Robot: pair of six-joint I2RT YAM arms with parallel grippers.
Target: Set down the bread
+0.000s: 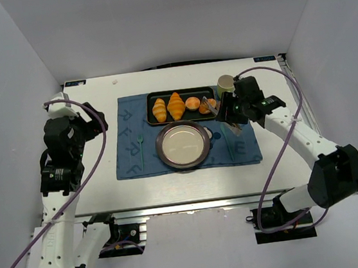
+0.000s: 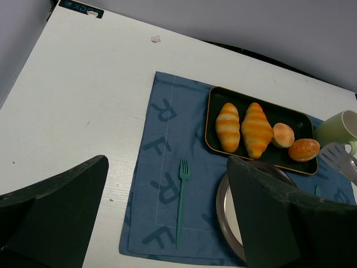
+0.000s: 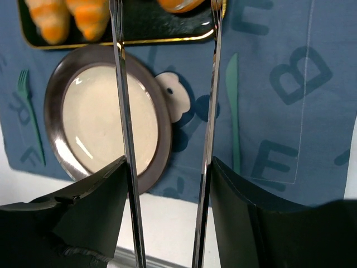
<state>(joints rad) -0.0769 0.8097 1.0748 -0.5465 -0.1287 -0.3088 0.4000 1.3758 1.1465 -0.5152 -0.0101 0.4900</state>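
Observation:
The bread, a glossy orange-brown oval roll, lies at the right end of the black tray. In the top view the bread is partly covered by metal tongs. My right gripper is part open around the tongs, its fingers pressing both arms from outside. The tong tips straddle the bread at the top edge of the right wrist view; I cannot tell if they touch it. My left gripper hangs open and holds nothing, above the bare table left of the placemat.
Two ridged croissants and a pale bun share the tray. A round plate sits on the blue placemat in front of it, with a green fork on its left and a green knife on its right. A green cup stands by the tray's right end.

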